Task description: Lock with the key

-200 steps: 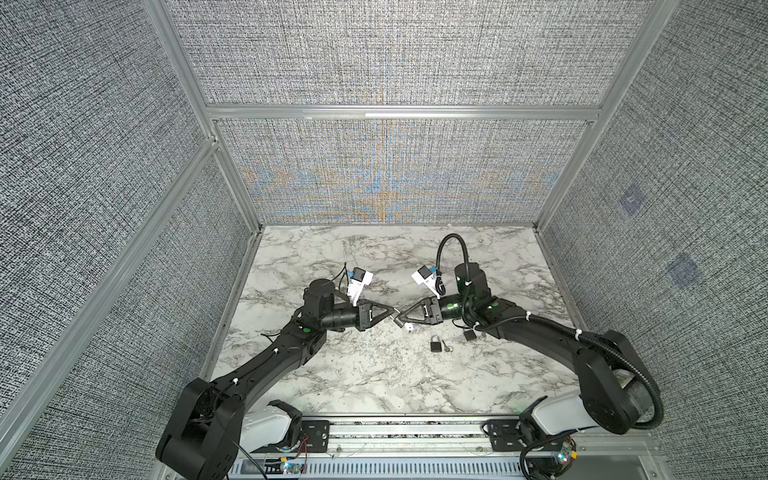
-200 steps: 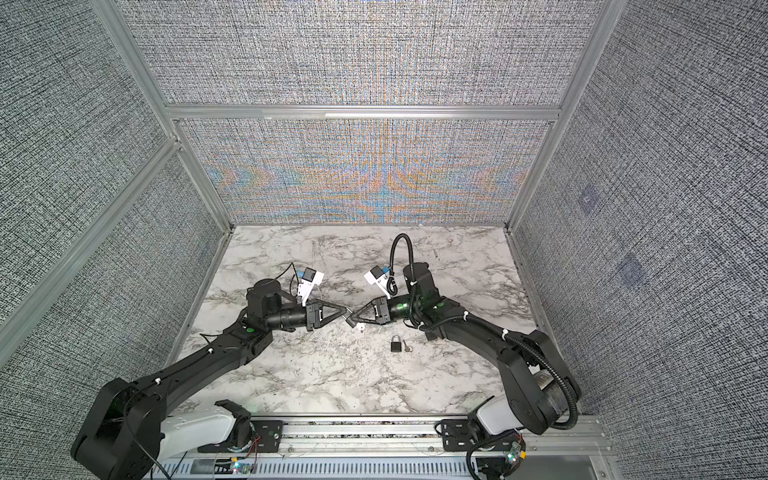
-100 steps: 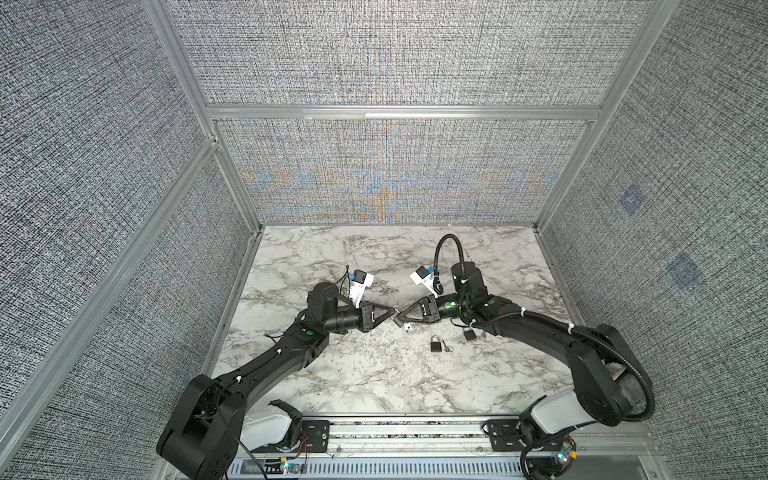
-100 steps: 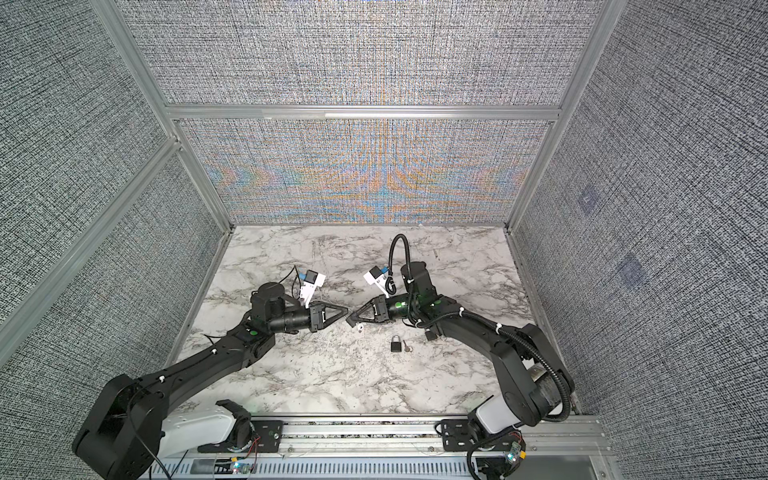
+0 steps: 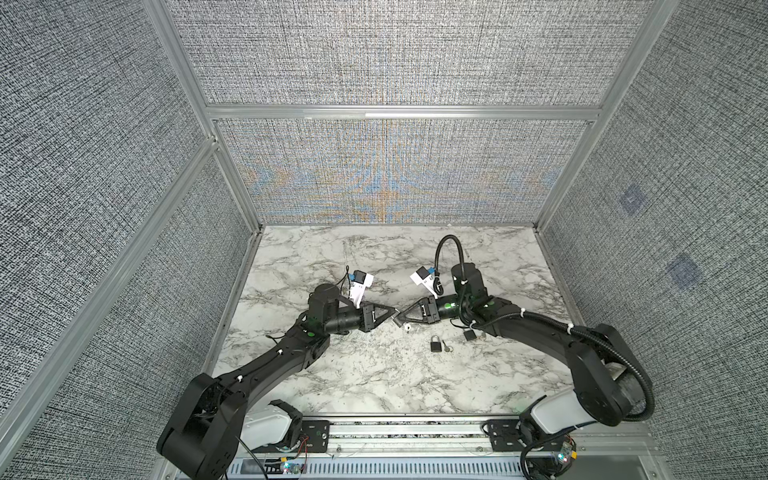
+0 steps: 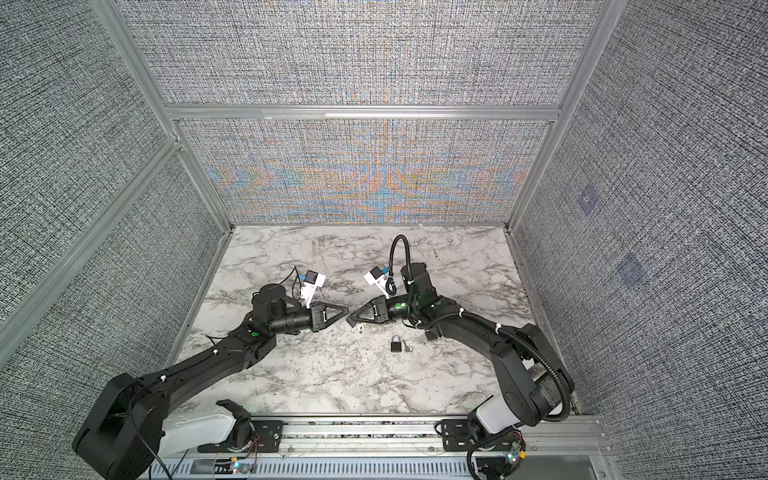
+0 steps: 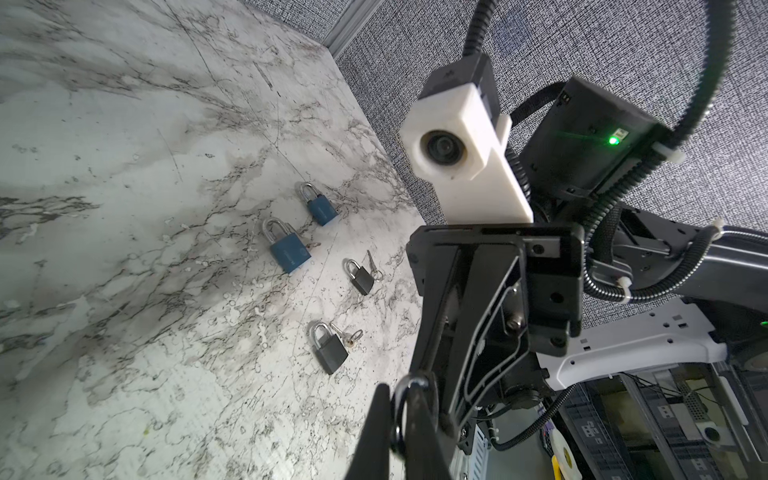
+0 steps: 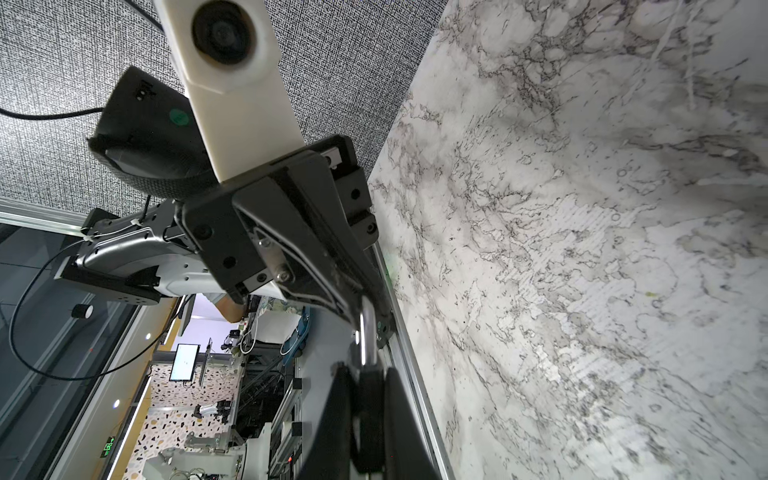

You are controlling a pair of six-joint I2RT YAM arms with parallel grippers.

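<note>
Both grippers meet tip to tip above the middle of the marble table [image 5: 374, 374]. My right gripper [image 8: 365, 399] is shut on the black body of a small padlock [image 8: 368, 419]. Its silver shackle [image 8: 368, 328] points at my left gripper [image 5: 392, 321]. In the left wrist view my left gripper [image 7: 401, 401] is shut on that shackle [image 7: 409, 380]. In both top views a small silvery key [image 5: 408, 328] [image 6: 360, 328] hangs just under the padlock; I cannot tell whether it sits in the keyhole. The padlock itself is almost hidden between the fingertips in the top views.
A black padlock [image 5: 435, 344] with a key [image 5: 446, 345] beside it lies near the front of the right gripper [image 5: 400, 323]. Another black padlock [image 5: 469, 335] lies under the right arm. The left wrist view also shows two blue padlocks [image 7: 286, 249] [image 7: 320, 205].
Both grippers stay tip to tip on the padlock. Their meeting point has sunk slightly toward the table.
</note>
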